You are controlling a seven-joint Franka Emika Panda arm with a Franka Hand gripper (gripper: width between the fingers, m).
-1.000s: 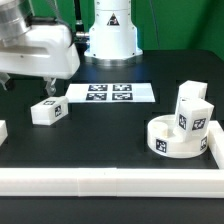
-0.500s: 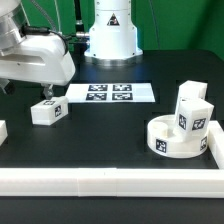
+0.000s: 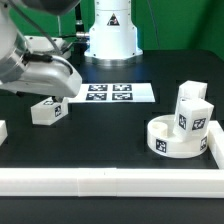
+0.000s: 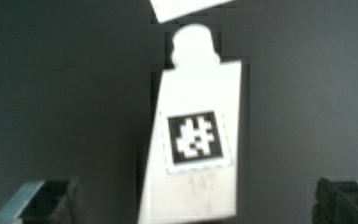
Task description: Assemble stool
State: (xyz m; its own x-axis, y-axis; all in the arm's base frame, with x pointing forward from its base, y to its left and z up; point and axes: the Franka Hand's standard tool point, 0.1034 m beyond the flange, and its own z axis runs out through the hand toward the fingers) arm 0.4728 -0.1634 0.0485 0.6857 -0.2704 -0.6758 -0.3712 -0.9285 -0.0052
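The gripper is wide open and holds nothing; its fingers stand either side of a white leg, not touching it, on the counter, well apart from the seat

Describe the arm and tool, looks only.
The arm has rounded, glossy white-grey shells with darker gaps at the joints. Its white base column bears a dark triangular sticker. The tool has two dark, blocky fingertips, blurred in the wrist view.
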